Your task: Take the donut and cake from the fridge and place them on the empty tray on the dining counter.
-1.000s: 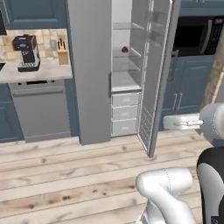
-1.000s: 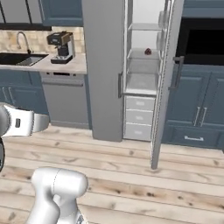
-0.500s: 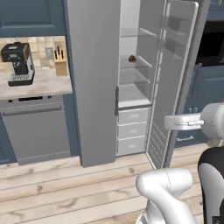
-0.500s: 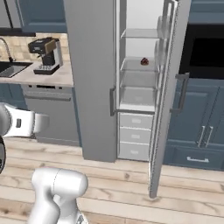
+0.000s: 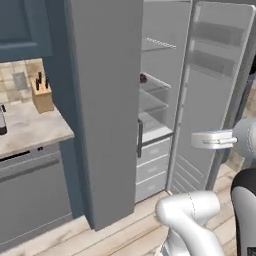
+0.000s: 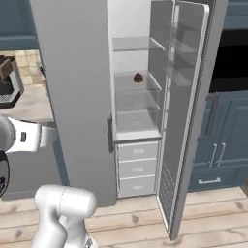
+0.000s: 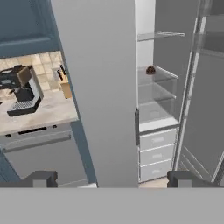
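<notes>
The grey fridge [image 5: 105, 100] [image 6: 72, 72] [image 7: 100, 87] stands right ahead, its right door [image 5: 212, 100] [image 6: 186, 121] swung wide open. On a middle glass shelf inside sits the small dark reddish-brown cake [image 5: 143, 78] [image 6: 138, 77] [image 7: 150, 70]. My gripper [image 7: 113, 179] is open, its two dark fingertips [image 7: 41, 178] spread far apart with nothing between them. It is well short of the fridge and points at the shut left door. The donut is hidden. The tray and the dining counter are out of view.
Left of the fridge runs a wall counter [image 5: 30, 127] with a knife block [image 5: 42, 97] [image 7: 65, 85] and a black coffee machine [image 7: 19, 89]. Blue-grey cabinets [image 6: 223, 145] and a dark oven front [image 6: 232, 53] stand right of the open door. White drawers [image 6: 138, 167] fill the fridge's bottom.
The whole scene has grown larger in both base views: the base has driven closer to the fridge. The fridge door stays open and the cake has not moved.
</notes>
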